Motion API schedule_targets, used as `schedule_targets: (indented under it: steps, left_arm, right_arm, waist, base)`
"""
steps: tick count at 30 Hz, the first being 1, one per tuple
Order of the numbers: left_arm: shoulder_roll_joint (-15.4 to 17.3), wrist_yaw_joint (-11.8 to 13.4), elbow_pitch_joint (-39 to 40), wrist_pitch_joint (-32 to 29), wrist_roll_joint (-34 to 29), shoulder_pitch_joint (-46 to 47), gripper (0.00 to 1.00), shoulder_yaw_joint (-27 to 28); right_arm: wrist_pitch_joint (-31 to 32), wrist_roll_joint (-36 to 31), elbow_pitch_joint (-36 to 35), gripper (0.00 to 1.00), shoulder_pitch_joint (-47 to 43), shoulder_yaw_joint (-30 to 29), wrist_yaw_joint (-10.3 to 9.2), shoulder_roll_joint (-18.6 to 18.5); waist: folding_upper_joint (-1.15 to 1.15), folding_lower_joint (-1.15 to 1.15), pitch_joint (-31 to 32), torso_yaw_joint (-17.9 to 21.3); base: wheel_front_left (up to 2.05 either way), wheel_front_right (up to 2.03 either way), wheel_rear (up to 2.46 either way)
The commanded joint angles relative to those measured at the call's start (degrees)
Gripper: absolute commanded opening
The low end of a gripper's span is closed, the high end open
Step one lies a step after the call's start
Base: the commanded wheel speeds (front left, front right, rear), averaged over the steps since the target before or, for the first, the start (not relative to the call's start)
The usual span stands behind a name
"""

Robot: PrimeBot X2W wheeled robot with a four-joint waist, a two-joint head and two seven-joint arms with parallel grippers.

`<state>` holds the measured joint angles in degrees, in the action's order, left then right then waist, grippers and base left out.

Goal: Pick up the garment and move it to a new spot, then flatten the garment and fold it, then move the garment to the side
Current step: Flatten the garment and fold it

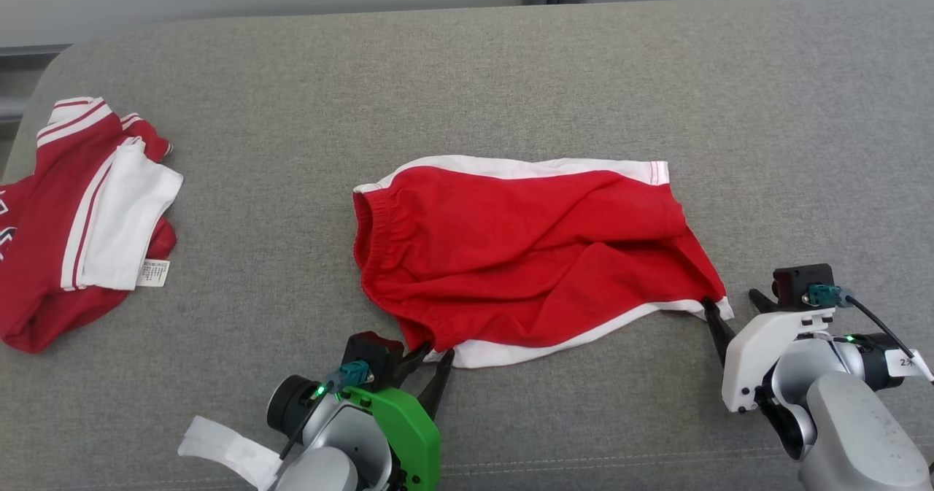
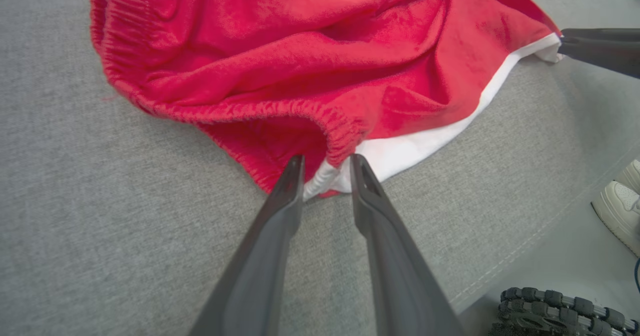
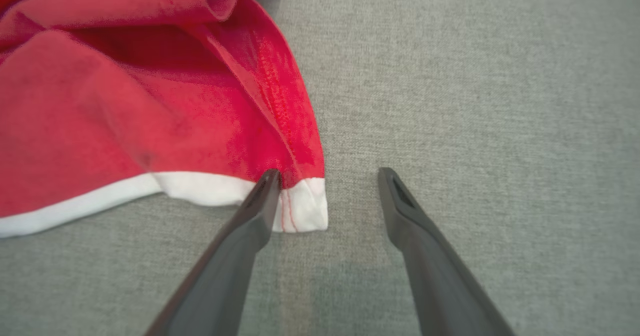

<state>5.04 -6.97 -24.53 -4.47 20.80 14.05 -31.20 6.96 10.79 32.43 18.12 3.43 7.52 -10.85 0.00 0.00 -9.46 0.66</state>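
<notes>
The garment (image 1: 525,250) is a pair of red shorts with white side trim, lying spread and wrinkled in the middle of the grey cushion. My left gripper (image 1: 438,351) is at its near left corner. In the left wrist view the two fingers are still partly open and closing, with the end of the elastic waistband (image 2: 340,136) and the white trim between the tips of the left gripper (image 2: 326,162). My right gripper (image 1: 730,298) is at the near right corner. In the right wrist view the right gripper (image 3: 328,172) is open, one finger resting on the white hem corner (image 3: 300,206) of the garment (image 3: 125,116).
A second red and white garment (image 1: 80,214) lies bunched at the cushion's far left. The grey cushion (image 1: 511,75) extends well behind the shorts, and its front edge runs just below both arms. Beyond that edge the left wrist view shows a white shoe (image 2: 620,206) and a wheel (image 2: 550,311).
</notes>
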Motion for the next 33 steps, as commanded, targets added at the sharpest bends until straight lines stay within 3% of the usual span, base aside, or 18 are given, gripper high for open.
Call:
schedule_targets:
  steps: [1,2,3,4,6,7,9,10,22,33]
  left_arm:
    - [0.45,0.35,0.03,-0.03,0.18,1.04,0.45,0.00]
    - [0.45,0.35,-0.02,-0.05,0.25,1.20,0.44,-0.05]
    - [0.43,0.35,-0.13,-0.19,0.37,1.31,0.43,-0.09]
    - [0.40,0.35,-0.23,-0.16,0.43,1.40,0.41,-0.18]
    - [0.32,0.33,-0.41,-0.39,0.67,1.49,0.35,-0.37]
    - [0.27,0.31,-0.52,-0.45,0.75,1.43,0.27,-0.51]
    - [0.19,0.29,-0.69,-0.68,1.05,1.28,0.00,-0.66]
    - [0.15,0.30,-0.77,-0.75,1.20,1.28,0.00,-0.68]
    - [0.07,-0.04,4.17,0.08,7.51,0.28,0.00,2.53]
    - [1.79,-0.08,13.62,-3.21,13.63,5.02,0.00,6.92]
  right_arm:
    - [0.32,0.86,1.00,0.58,0.89,0.60,-0.06,-0.18]
    - [0.56,1.06,1.55,0.45,1.05,0.58,-0.06,-0.17]
    - [0.98,1.32,2.11,0.23,1.03,0.51,-0.06,0.05]
    - [1.28,1.34,2.55,0.16,0.96,0.58,-0.07,0.21]
    - [1.95,1.62,3.24,0.15,0.99,0.42,-0.08,0.40]
    - [2.18,1.52,3.54,0.12,0.98,0.47,-0.09,0.29]
    - [2.54,1.57,3.84,0.10,0.76,0.12,-0.10,0.39]
    - [2.71,1.58,3.88,0.02,0.59,-0.01,-0.10,0.41]
    - [1.29,5.59,-1.94,0.00,-0.38,-2.31,-0.08,0.56]
    - [7.49,12.41,-10.81,0.00,3.00,-1.91,-0.06,3.44]
  waist:
    - [0.00,0.00,-0.60,-0.14]
    - [0.00,0.00,-0.74,-0.18]
    - [0.00,0.00,-0.87,-0.22]
    - [0.00,0.00,-0.98,-0.27]
    - [0.00,0.00,-1.17,-0.33]
    - [0.00,0.00,-1.18,-0.38]
    - [0.00,0.00,-1.10,-0.45]
    - [0.00,0.00,-1.02,-0.46]
    - [0.00,0.00,2.77,-0.32]
    - [0.00,0.00,7.73,1.50]
  base:
    - [0.00,0.00,0.00]
    - [0.00,0.00,0.00]
    - [0.00,0.00,0.00]
    - [0.00,0.00,0.00]
    - [0.00,0.00,0.00]
    - [0.00,0.00,0.00]
    - [0.00,0.00,0.00]
    - [0.00,0.00,0.00]
    - [0.00,0.00,0.00]
    - [0.00,0.00,0.00]
